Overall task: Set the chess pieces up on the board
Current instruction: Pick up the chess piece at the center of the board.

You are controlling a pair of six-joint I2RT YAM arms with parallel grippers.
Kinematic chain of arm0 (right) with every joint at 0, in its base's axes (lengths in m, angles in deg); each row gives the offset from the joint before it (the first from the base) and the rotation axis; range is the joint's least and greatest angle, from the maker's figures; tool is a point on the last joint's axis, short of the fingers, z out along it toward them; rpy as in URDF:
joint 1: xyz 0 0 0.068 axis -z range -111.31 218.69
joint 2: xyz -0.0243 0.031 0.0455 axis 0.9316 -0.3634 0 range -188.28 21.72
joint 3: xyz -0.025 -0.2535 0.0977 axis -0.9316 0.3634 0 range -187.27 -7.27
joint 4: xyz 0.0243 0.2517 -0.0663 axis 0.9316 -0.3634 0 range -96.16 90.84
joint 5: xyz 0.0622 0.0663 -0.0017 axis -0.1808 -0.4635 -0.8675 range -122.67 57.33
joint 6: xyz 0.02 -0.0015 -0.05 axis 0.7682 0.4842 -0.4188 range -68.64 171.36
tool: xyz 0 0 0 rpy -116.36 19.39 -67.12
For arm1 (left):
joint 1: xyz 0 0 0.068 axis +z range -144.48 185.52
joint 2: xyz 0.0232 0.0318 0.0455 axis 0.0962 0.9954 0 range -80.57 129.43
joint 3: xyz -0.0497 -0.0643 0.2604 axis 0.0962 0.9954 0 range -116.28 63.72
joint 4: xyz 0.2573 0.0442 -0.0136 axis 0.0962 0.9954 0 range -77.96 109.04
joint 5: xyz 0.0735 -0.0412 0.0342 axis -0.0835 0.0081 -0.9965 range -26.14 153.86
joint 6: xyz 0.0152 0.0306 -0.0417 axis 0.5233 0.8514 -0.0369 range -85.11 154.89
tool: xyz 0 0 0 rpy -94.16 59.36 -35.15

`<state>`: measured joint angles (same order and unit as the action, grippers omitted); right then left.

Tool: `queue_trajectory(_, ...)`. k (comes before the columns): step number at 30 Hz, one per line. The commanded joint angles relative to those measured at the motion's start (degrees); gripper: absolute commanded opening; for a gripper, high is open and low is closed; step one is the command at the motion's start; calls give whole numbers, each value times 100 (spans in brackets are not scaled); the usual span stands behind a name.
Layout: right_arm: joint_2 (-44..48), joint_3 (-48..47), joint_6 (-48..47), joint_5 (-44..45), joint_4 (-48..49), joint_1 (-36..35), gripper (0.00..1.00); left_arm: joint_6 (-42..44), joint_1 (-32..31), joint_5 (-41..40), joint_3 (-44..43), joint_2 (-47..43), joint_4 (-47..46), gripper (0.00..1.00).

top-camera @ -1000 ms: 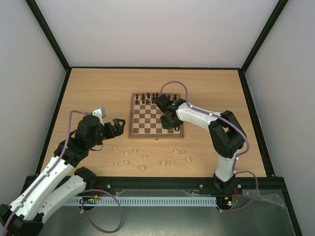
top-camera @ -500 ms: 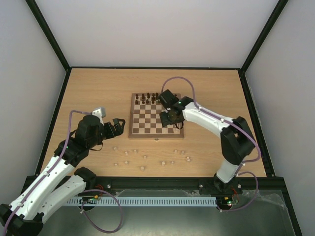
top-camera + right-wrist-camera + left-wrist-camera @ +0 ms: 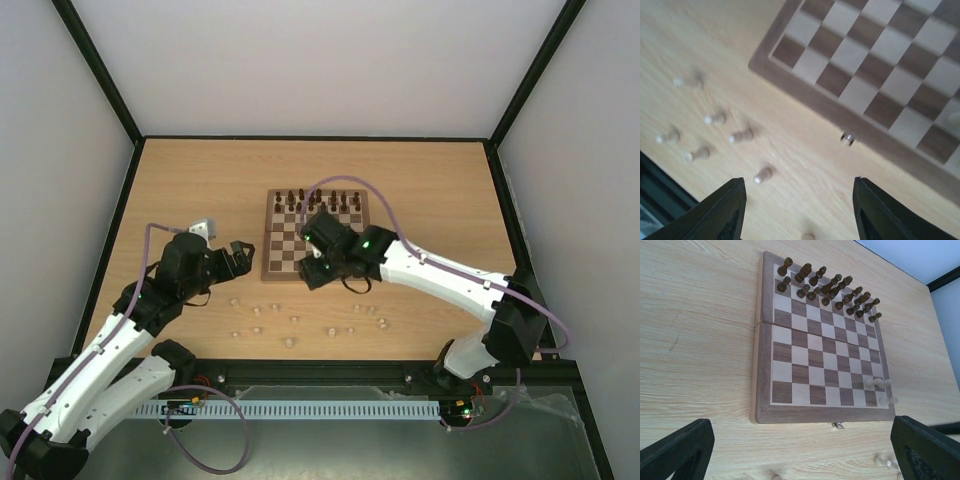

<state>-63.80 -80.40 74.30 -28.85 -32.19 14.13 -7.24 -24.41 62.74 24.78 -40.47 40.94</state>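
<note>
The board point(image 3: 285, 245) lies mid-table, with dark pieces along its far rows. A few pale chess pieces point(image 3: 879, 383) stand at its near right corner. Several more pale chess pieces point(image 3: 296, 319) are scattered on the table in front of the board. They also show in the right wrist view point(image 3: 742, 135), all of them upright. My right gripper point(image 3: 312, 272) is open and empty. It hangs above the board's front edge point(image 3: 880, 75) near the latch point(image 3: 847, 138). My left gripper point(image 3: 238, 258) is open and empty, left of the board point(image 3: 810, 360).
The dark brown pieces point(image 3: 830, 287) fill the board's far two rows. Black frame posts and white walls enclose the wooden table point(image 3: 440, 190). The right arm point(image 3: 440, 275) stretches across the table's front right. A metal rail point(image 3: 330, 408) runs along the near edge.
My right gripper has swung from the board's near right corner leftward and nearer, to above the board's front edge. The left arm has barely moved.
</note>
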Motion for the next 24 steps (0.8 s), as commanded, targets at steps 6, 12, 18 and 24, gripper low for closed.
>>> queue_trajectory(6, -453, 617, 480, 93, 114, -926, 52, -181, 17, -37, -54, -327, 274, 99)
queue_trajectory(12, -1048, 548, 592, 99, 285, -1223, 45, -206, 14, -22, -27, -486, 357, 100)
queue_trajectory(18, -1597, 391, 649, 85, 351, -1357, 43, -193, 18, 61, 6, -599, 341, 99)
queue_trajectory(24, -1897, 254, 694, 65, 403, -1467, 41, -142, 15, 126, 6, -541, 300, 99)
